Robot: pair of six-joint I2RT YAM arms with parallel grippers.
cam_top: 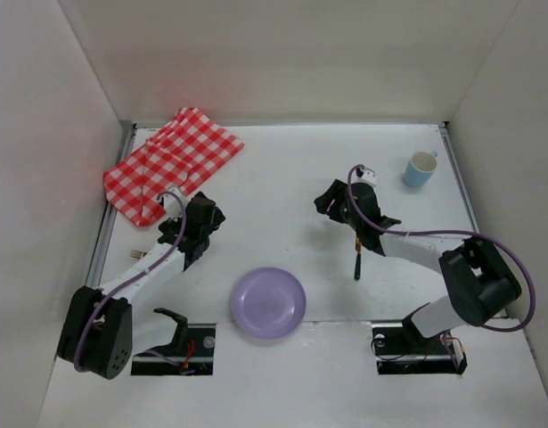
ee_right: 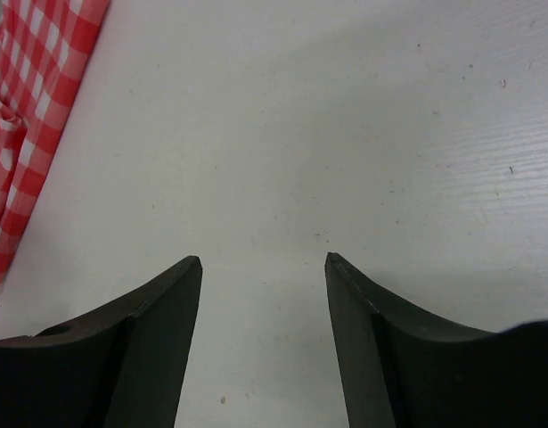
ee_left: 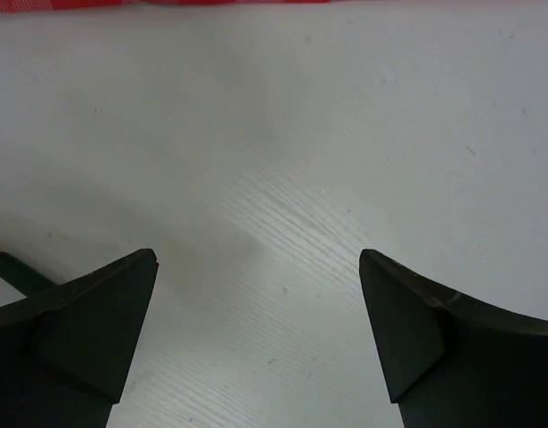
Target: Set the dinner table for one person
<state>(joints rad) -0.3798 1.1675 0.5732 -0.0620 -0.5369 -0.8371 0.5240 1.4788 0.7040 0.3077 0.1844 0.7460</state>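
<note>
White walls box in the whole setup on three sides, and the dinner table [cam_top: 282,169] is the floor of that box: big, flat, matte white, with thin metal rails [cam_top: 105,223] down its sides. From above we get the full layout: a red-and-white checked cloth [cam_top: 171,162] rumpled in the far left corner, a light blue cup [cam_top: 421,169] standing far right, a lilac plate [cam_top: 269,302] near the front between the two arms, and a dark utensil [cam_top: 356,260] lying partly under the right arm, though we can't tell what kind. The left gripper [cam_top: 202,223] hangs over bare table just beside the cloth, and the right gripper [cam_top: 331,203] sits mid-table, well apart from the cup. What the overhead doesn't give us is the jaws, and that's where the wrist cams help. On the left wrist the fingers [ee_left: 95,339] are spread wide with only table between them; on the right wrist they're parted a bit narrower, also holding nothing. The left wrist view also catches a dark green handle [ee_left: 20,275] with a yellowish tip by the left finger, plus a sliver of cloth along the top edge. The right wrist view has the cloth running down its left side. Up close the tabletop shows faint grain.
</note>
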